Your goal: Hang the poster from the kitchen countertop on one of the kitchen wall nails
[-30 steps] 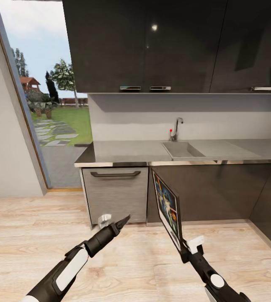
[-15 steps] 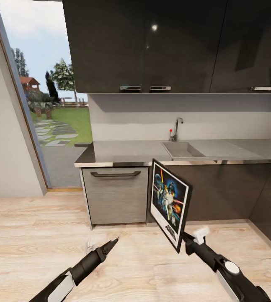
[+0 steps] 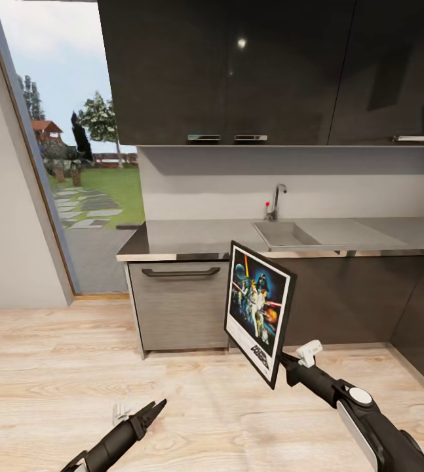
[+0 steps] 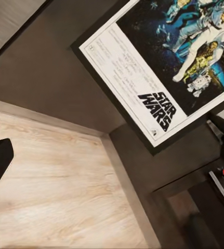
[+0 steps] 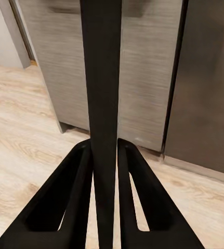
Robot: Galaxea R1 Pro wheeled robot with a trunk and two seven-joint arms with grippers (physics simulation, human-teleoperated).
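Out in front of the dark lower cabinets (image 3: 343, 301), off the kitchen countertop (image 3: 198, 237) altogether, the poster (image 3: 259, 309) rides upright in the air, its artwork angled toward the head camera. The right gripper (image 3: 286, 364) has it by the right side edge near the bottom corner; the right wrist view shows the black frame (image 5: 102, 119) edge-on with a finger pressed tight against each side. That's a firm pinch, but a low one, with nearly all of the picture standing above the grip.

The left gripper (image 3: 147, 413) hangs low over the wooden floor (image 3: 54, 367), carrying nothing, and its fingers are parted. Its wrist camera looks across at the Star Wars lettering from in front.

Now the risks, as I read them. A tall flat panel held at one bottom corner wants to pivot, so a quick swing of the arm or a turn of the base could twist it between the fingers. It's also near the countertop's front edge and the drawer handle (image 3: 180, 271), so a careless sweep might clip either and knock it loose. No nail is in sight on the pale wall (image 3: 8, 216), so the hanging spot has yet to be found.
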